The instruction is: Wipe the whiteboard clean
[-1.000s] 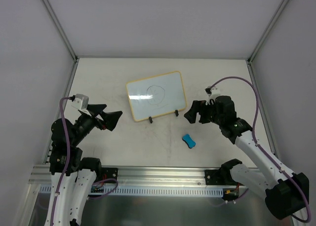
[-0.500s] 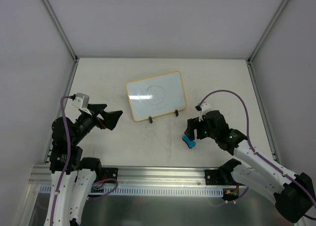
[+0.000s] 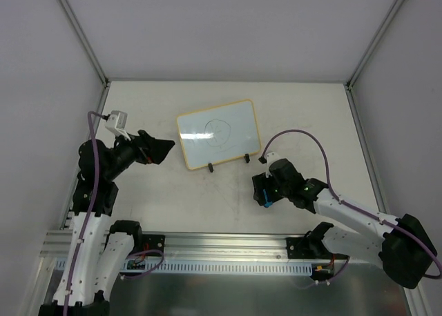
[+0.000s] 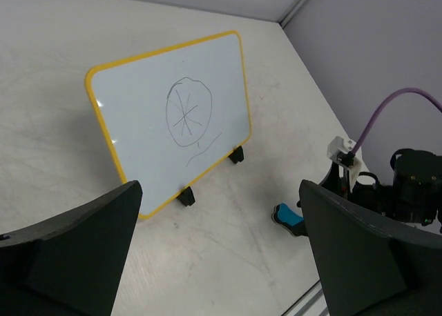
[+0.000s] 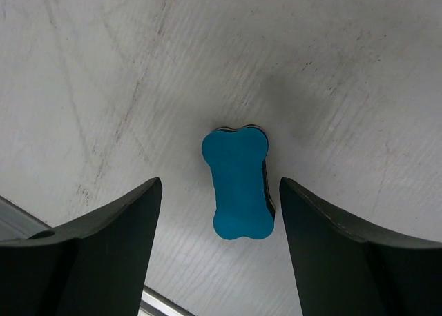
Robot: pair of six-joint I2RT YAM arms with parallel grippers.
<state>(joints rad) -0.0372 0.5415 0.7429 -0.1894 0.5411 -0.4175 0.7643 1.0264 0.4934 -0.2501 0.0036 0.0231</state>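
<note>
Pick-up step: right pincer (image 5: 217, 188) wide open, empty, straddling eraser (image 5: 238, 195) near board (image 3: 217, 133). Left pincer (image 4: 221, 192) open, idle. Next, probably: lower, close on eraser.

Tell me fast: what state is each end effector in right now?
Left end effector: open, holding nothing, facing the whiteboard.
Right end effector: open, fingers either side of the blue eraser, not yet gripping it.

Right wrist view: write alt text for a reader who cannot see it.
A blue bone-shaped eraser lies flat on the scuffed white table, centred between the right arm's two open black fingers, which touch neither side of it.
</note>
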